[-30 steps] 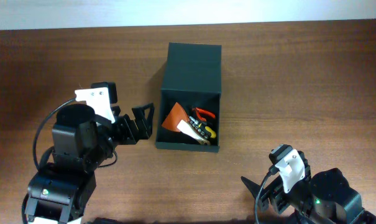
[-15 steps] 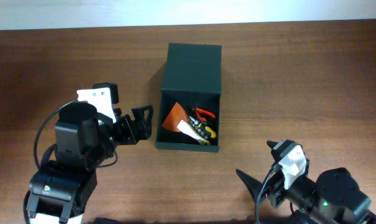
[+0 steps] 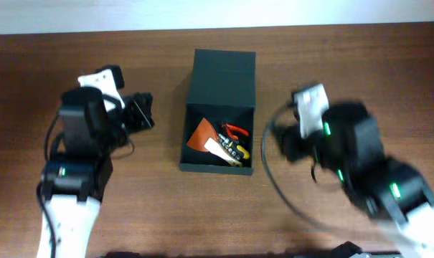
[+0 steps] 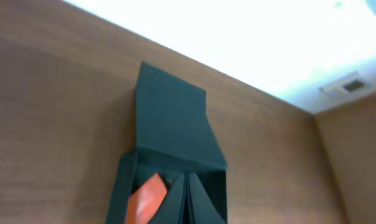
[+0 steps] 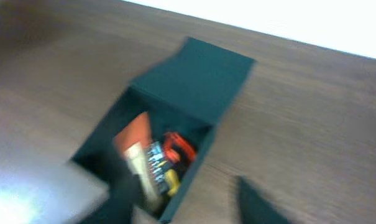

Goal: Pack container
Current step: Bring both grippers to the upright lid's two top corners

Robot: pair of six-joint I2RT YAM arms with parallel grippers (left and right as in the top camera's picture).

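The container (image 3: 224, 75), a dark green box, lies mid-table with its flap lid folded back toward the far side. Inside are an orange-bladed scraper (image 3: 201, 135), red-handled pliers (image 3: 236, 131) and a yellow-and-black tool (image 3: 238, 152). My left gripper (image 3: 143, 113) hovers left of the box, its fingers pressed together on nothing. In the left wrist view those fingers (image 4: 200, 202) overlap the container (image 4: 172, 118). My right gripper (image 3: 275, 140) is motion-blurred just right of the box. In the right wrist view its fingers (image 5: 122, 186) stand apart, over the near right corner of the container (image 5: 200, 81).
The brown wooden table (image 3: 346, 64) spreads around the box. A white wall strip (image 3: 202, 13) borders its far edge. The left arm's black cable (image 3: 53, 136) loops beside its wrist.
The left arm has moved toward the table's far side and its jaws have closed. The right arm has swung from the front right corner up beside the box, its jaws narrowing.
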